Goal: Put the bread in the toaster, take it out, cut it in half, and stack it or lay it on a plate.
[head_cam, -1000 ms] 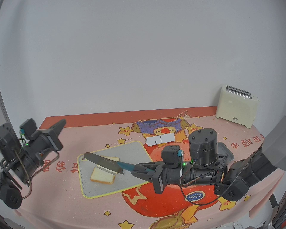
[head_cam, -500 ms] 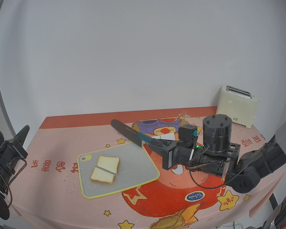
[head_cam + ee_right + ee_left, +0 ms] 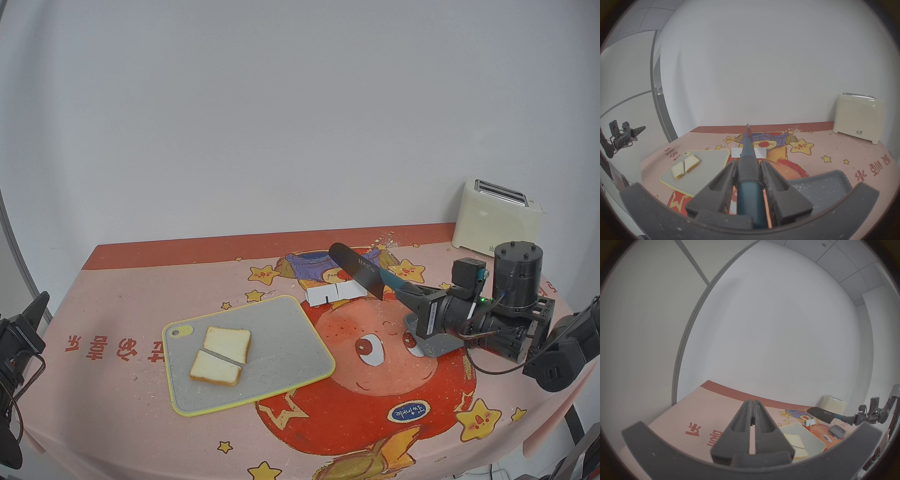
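**Q:** How far along is the toast job?

**A:** I'd say the cutting is done and I'm at the put-the-knife-away bit. Lay a clock on the table (image 3: 125, 281) with 12 at the wall. The toaster (image 3: 498, 222) is at 2, the cutting board (image 3: 281, 350) at 8, and a grey tray (image 3: 825, 187) at 4, right under my right wrist. My right gripper (image 3: 409, 294) is clamped round the handle of the knife (image 3: 359, 270). The blade is up in the air pointing towards 10, well apart from the board. The bread (image 3: 220, 355) lies on the board in two halves with a thin gap between them. My left gripper (image 3: 752, 408) hangs off the table edge at 9, fingers pressed together on nothing.

**Q:** Next move? Any labels?

**A:** My guess is to set the knife down flat, probably on that tray, then let go and fetch the halves for stacking. The crumb is soft, so a light pinch. As for writing, the tablecloth has red lettering at 9 and at 3, plus an oval logo at 5. There's a small mark on the toaster front and print on the blade. All of it is upside down or too tiny for me to read. The white card (image 3: 336, 291) near the middle has a small black mark at its lower edge.
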Robot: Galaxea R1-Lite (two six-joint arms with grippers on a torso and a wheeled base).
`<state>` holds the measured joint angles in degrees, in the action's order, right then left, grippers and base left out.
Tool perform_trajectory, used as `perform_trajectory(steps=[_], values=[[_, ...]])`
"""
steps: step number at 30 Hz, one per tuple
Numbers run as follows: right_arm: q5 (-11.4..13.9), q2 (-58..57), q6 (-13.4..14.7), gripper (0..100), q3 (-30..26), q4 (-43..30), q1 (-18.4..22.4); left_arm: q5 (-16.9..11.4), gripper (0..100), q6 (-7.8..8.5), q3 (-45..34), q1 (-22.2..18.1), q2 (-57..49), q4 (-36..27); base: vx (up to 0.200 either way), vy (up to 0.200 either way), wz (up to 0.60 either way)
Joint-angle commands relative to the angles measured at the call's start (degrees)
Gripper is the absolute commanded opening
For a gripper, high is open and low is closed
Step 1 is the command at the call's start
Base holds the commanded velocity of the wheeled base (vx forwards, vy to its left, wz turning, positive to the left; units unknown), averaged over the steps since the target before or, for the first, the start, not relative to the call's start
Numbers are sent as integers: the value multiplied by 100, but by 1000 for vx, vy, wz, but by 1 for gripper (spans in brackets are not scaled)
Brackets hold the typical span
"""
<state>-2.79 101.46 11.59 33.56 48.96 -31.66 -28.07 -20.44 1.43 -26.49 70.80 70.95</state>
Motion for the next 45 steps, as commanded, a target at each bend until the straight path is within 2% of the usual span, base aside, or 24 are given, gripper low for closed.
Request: perform_trajectory(steps=[1,8,14,19,45], values=[[-11,-478,-8,0,-306,0,-60,13,0,-83,-143,-67,-23,33,0,0,0],[-28,-821,36,0,-394,-71,-376,30,0,-153,-143,-58,-357,-11,0,0,0],[-64,-557,36,0,-412,-35,-394,57,0,-170,-143,-49,-383,-29,0,0,0],[-336,-250,36,0,-359,0,-367,57,0,-214,-143,-49,-383,-29,0,0,0],[-336,-206,54,0,-403,-9,-429,57,0,-214,-143,-49,-453,-152,0,0,0]])
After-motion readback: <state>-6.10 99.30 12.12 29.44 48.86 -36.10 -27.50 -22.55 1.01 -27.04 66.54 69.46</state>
